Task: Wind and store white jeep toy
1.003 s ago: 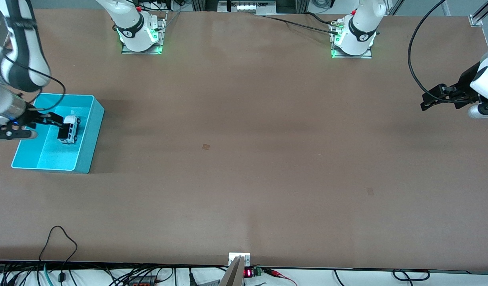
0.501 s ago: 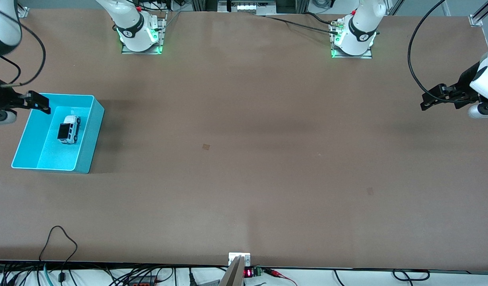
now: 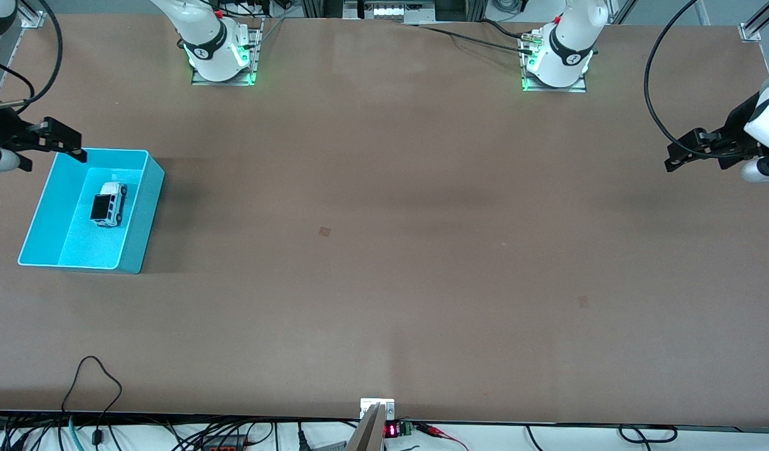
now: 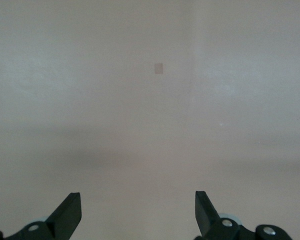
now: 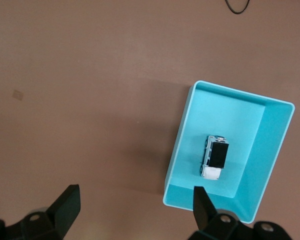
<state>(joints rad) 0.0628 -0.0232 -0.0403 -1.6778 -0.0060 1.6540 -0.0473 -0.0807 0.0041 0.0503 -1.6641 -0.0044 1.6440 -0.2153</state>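
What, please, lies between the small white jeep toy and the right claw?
Only the turquoise plastic bin's wall: the white jeep toy sits inside, and the open right claw hangs above its corner, per the front view.

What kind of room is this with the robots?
Probably a robot lab: two white arms bolted to a big brown table, cables along its edge, and a white jeep toy sitting in a turquoise bin.

No words, labels or brand names can be made out. The only sign of writing is a small display (image 3: 391, 430) with red glowing digits at the table (image 3: 384, 250) edge nearest the front camera, and those digits are too small to read.
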